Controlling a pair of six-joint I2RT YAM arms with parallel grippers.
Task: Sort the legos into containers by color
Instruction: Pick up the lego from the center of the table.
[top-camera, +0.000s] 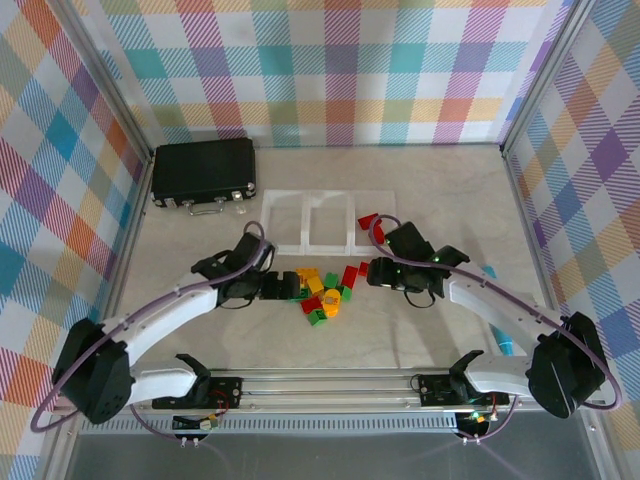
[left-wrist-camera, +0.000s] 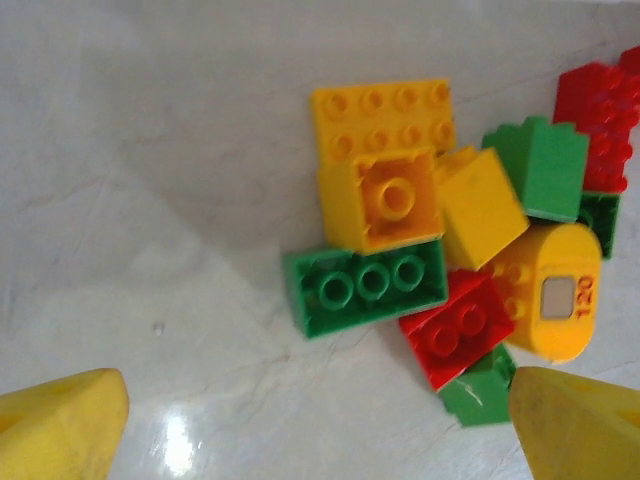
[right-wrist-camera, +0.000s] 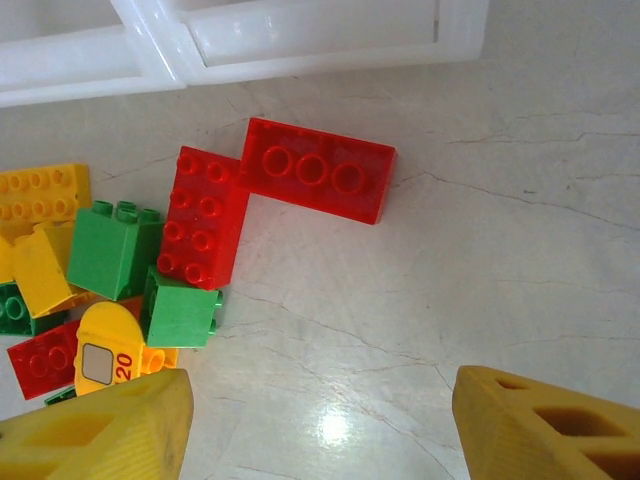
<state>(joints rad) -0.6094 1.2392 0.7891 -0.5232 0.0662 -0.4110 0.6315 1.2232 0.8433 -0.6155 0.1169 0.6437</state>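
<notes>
Red three-tube brick (right-wrist-camera: 318, 183) lay at the edge of the pile (right-wrist-camera: 120, 262); right gripper (right-wrist-camera: 320, 420), jaws spread empty, needed to straddle its width. Left gripper (left-wrist-camera: 318, 425) gaped too.

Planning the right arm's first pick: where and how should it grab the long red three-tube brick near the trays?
Pinch the long red brick across its two long sides, towards its free end, coming straight down. It lies flat, studs down. Its other end sits against the second red brick, while both long sides face bare table.
</notes>
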